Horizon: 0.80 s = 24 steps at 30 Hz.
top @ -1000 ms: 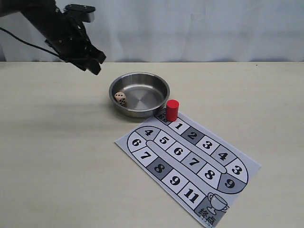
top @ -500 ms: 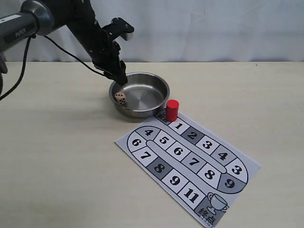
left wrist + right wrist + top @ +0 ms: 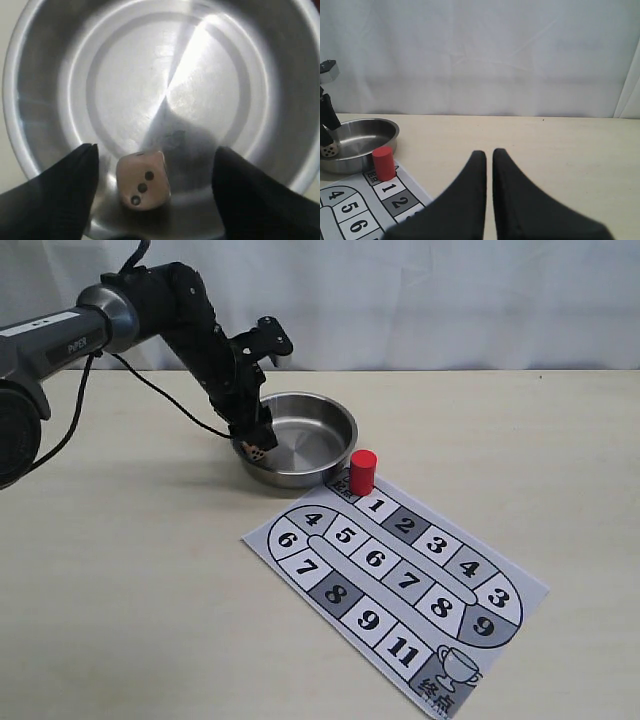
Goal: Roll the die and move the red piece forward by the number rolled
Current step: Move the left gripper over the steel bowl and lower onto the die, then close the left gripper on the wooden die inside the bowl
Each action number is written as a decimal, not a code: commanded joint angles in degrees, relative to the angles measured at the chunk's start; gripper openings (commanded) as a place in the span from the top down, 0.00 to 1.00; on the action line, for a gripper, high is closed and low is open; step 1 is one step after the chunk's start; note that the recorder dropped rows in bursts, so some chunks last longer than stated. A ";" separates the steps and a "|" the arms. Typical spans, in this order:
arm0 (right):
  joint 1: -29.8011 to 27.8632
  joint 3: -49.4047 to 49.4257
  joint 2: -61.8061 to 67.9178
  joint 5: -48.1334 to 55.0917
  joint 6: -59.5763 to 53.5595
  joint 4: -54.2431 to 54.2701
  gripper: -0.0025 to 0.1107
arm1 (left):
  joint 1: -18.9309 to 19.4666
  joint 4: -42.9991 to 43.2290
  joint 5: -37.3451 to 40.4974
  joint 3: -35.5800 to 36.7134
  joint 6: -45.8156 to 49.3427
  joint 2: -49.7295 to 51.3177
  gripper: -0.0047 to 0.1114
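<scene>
A pale beige table [image 3: 120,590] carries a numbered game board [image 3: 400,590]. On the board's far corner square, beside the 1, the red piece [image 3: 362,471] stands upright. Just beyond it is a steel bowl [image 3: 310,475], and a white curtain [image 3: 450,300] hangs behind. The left gripper [image 3: 156,151] reaches into the bowl, its jaws spread wide on either side of the die [image 3: 142,180] without touching it. The right gripper [image 3: 489,155] hangs apart, pinched together on nothing.

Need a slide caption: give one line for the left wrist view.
Left gripper, fingers open, straddles the die, three pips showing, in the steel bowl.
</scene>
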 commanded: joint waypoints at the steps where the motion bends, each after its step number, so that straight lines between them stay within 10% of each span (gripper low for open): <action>1: -0.17 0.19 -0.30 -0.18 0.01 0.03 0.94 | -0.05 0.12 -2.49 -0.44 0.49 1.62 0.43; 24: -0.17 0.19 -0.30 -0.18 0.01 0.03 0.94 | 0.02 4.04 -1.32 -0.44 0.49 1.89 0.43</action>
